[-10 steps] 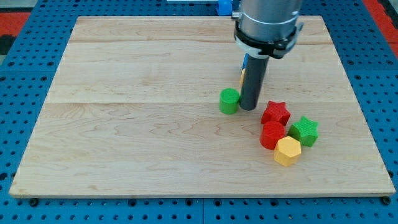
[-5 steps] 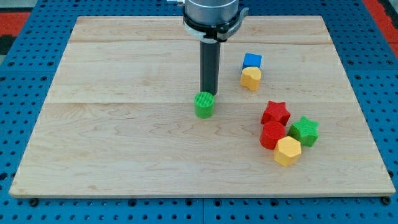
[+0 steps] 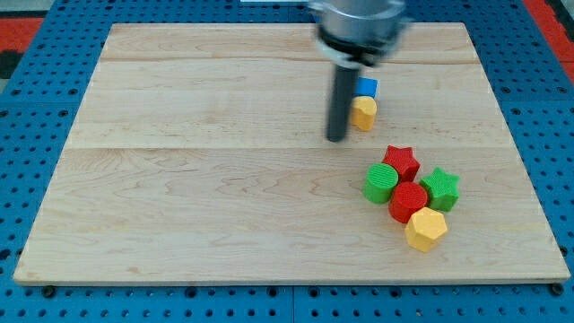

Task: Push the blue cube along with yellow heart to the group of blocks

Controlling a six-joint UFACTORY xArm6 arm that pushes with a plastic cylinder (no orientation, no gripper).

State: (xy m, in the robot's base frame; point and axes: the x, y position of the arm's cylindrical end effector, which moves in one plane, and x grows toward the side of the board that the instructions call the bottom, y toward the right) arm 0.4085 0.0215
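A blue cube (image 3: 366, 87) sits right of the board's centre, towards the view's top, with a yellow heart (image 3: 362, 113) touching it just below. My tip (image 3: 336, 138) rests on the board just left of and slightly below the yellow heart, apart from it. Lower right lies a group of blocks: a green cylinder (image 3: 380, 183), a red star (image 3: 402, 162), a green star (image 3: 440, 188), a red block (image 3: 410, 200) and a yellow hexagon (image 3: 424, 230).
The wooden board (image 3: 179, 179) lies on a blue perforated table. The arm's grey body (image 3: 357, 22) hangs over the board's top edge, blurred with motion.
The green cylinder went from the board's middle to the right and now touches the group. The red block and yellow hexagon shifted slightly right and down. My tip moved right to beside the yellow heart.
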